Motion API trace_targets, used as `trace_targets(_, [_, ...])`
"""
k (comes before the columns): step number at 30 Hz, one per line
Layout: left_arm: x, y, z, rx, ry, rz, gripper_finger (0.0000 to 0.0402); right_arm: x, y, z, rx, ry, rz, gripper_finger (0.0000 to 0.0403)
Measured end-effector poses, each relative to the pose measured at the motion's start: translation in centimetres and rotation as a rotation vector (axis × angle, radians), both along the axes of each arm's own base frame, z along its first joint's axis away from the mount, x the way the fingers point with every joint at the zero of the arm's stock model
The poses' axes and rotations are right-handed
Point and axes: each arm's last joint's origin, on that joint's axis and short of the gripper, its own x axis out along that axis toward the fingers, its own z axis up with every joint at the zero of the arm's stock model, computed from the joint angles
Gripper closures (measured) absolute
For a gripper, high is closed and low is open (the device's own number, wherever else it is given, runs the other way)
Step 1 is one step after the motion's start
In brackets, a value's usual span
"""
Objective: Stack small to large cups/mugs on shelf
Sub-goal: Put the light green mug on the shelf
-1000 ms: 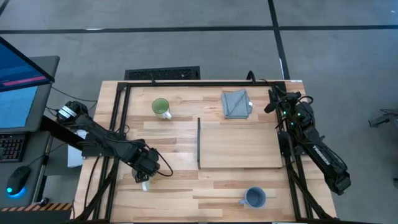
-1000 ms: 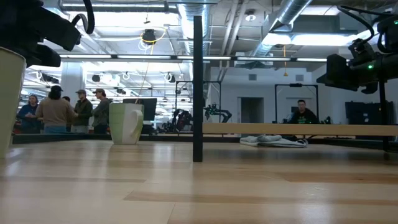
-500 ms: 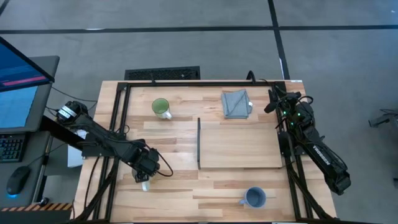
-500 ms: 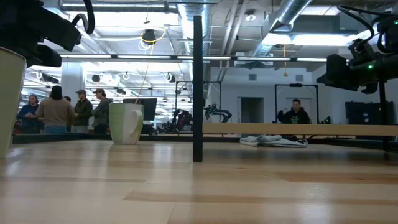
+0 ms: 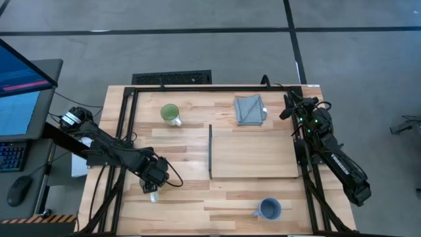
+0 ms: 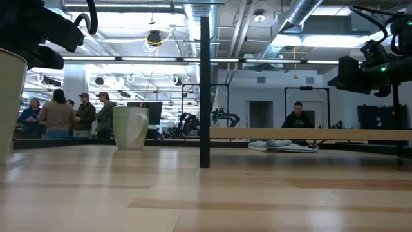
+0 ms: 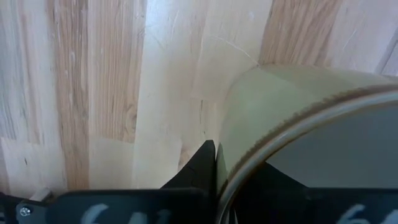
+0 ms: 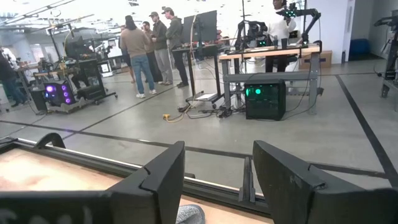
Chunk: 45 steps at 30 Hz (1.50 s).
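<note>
My left gripper [image 5: 152, 191] grips the cream mug [image 7: 292, 118] near the surface's [image 5: 184, 197] front-left corner; only my left wrist view shows a finger [image 7: 198, 167] pinching its rim. My right gripper [image 8: 214, 171] is half open, idle, over the back-right corner.

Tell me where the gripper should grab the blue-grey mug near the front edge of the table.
Take the blue-grey mug by its rim, coming straight down from above. It stands upright with its mouth open to the high camera, so one finger can go inside and one outside. Its handle points toward the left arm's side, so pinch the wall opposite it.
</note>
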Motion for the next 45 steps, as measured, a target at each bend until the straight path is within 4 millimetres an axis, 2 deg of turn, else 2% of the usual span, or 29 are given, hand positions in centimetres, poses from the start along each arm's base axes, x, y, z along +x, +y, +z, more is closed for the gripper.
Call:
trace_targets(8, [0.3, 0.6, 0.0, -0.014, 0.007, 0.036, 0.039, 0.0, 0.0, 0.0, 0.0, 0.0, 0.0, 0.0191])
trace_targets(24, [1.3, 1.4, 0.0, -0.004, -0.047, -0.039, 0.039, 0.0, 0.0, 0.0, 0.0, 0.0, 0.0, 0.0191])
trace_targets(45, [2.4, 4.1, 0.0, -0.02, -0.037, 0.099, 0.039, 0.0, 0.0, 0.0, 0.0, 0.0, 0.0, 0.0191])
